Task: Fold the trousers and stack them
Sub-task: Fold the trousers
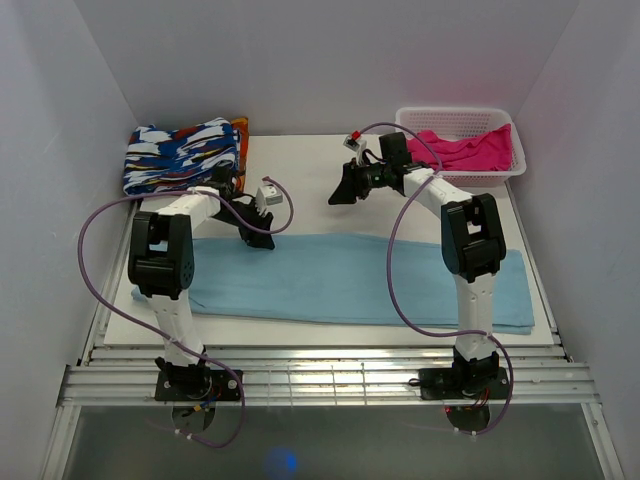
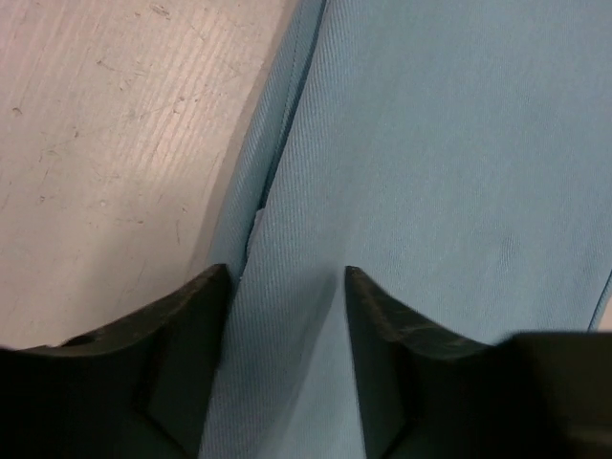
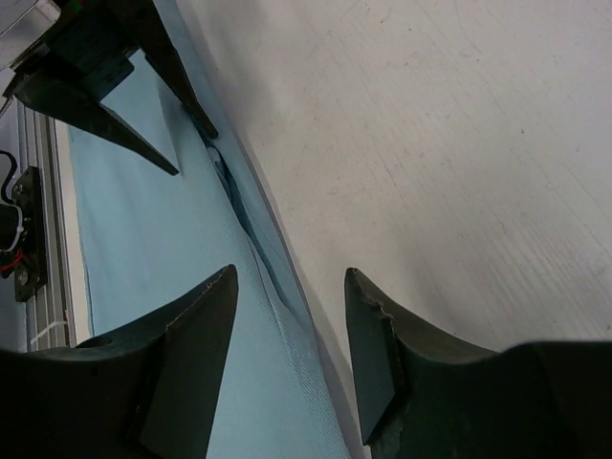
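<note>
Looks like getting ready to grab for a fold. Flat on the table (image 1: 300,165), near the front: trousers (image 1: 360,280), long way left to right, waist end hard to tell. Half open and empty over the far edge: left gripper (image 2: 287,277). Half open and empty just past that edge: right gripper (image 3: 290,277). Next: pinch the edge.

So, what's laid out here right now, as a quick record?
trousers: light blue, flat in a long strip across the table
left gripper: open, over the strip's far edge, left end
right gripper: open, raised near the far edge, middle
basket: far right, holds a pink garment
patterned cloth: folded, far left
</note>
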Action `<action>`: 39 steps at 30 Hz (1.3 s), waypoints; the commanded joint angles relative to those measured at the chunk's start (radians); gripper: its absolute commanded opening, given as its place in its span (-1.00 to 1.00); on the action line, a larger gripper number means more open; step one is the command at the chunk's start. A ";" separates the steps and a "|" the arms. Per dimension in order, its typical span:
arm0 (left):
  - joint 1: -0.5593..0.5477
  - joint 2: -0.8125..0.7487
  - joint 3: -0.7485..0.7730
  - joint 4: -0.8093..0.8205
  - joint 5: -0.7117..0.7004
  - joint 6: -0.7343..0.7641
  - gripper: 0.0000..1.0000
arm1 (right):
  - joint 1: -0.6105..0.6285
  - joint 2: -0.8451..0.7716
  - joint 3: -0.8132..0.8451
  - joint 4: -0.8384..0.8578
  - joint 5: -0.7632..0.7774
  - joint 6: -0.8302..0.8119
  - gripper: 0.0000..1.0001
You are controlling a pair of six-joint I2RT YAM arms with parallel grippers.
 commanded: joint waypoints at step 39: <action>-0.270 -0.689 -1.104 1.072 -0.537 0.244 -0.84 | 0.272 -0.127 -0.286 0.250 0.005 0.476 0.44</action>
